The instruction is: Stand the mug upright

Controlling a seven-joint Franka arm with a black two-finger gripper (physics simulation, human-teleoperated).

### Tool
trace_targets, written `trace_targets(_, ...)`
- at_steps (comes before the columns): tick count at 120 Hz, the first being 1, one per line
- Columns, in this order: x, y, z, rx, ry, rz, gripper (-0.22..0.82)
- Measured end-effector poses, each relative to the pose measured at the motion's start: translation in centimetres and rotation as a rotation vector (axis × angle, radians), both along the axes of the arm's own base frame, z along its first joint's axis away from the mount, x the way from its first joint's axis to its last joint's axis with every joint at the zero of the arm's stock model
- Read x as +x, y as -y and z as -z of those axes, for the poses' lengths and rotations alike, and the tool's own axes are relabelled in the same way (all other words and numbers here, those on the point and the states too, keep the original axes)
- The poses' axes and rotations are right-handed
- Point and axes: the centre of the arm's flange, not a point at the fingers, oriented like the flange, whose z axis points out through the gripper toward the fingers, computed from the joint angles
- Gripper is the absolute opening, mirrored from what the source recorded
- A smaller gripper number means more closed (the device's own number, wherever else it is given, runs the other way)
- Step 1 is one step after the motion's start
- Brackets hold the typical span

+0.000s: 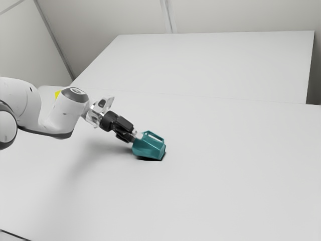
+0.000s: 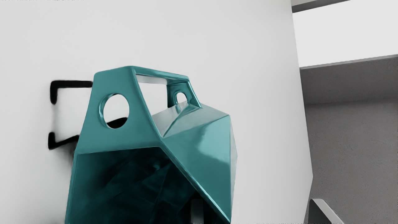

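The gripper (image 1: 136, 134) is at the open end of the teal mug (image 1: 149, 147) in the exterior view. The mug lies on its side on the table, its mouth toward the gripper and its angular handle on the upper side. In the wrist view, the mug (image 2: 199, 140) shows its dark interior. The gripper (image 2: 257, 207) stands open there, one finger (image 2: 197, 211) inside the mouth and the other outside beyond the faceted wall. That wall lies between them, with a wide gap to the outer finger. The mug's lower part is cut off in this view.
The white table (image 1: 225, 175) extends around the mug, with another white surface (image 1: 215, 60) behind it. Pale walls (image 1: 241, 15) stand beyond. A thin dark edge (image 1: 15, 235) crosses the exterior view's lower left corner.
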Motion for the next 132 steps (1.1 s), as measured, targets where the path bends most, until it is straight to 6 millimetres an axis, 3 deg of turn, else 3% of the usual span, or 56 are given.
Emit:
trace_targets(37, 0.2, 0.6, -0.7, -0.023, 0.054, 0.032, -0.07)
trace_targets(77, 0.3, 0.9, -1.0, -0.023, 0.088, 0.054, -0.16)
trace_targets(101, 0.6, 2.1, -5.3, 0.054, 0.181, 0.104, -0.18)
trace_targets(118, 0.3, 4.6, -10.8, 0.258, 0.289, 0.220, -0.18)
trace_targets(132, -0.3, 6.9, -12.7, 0.460, 0.342, 0.319, -0.18)
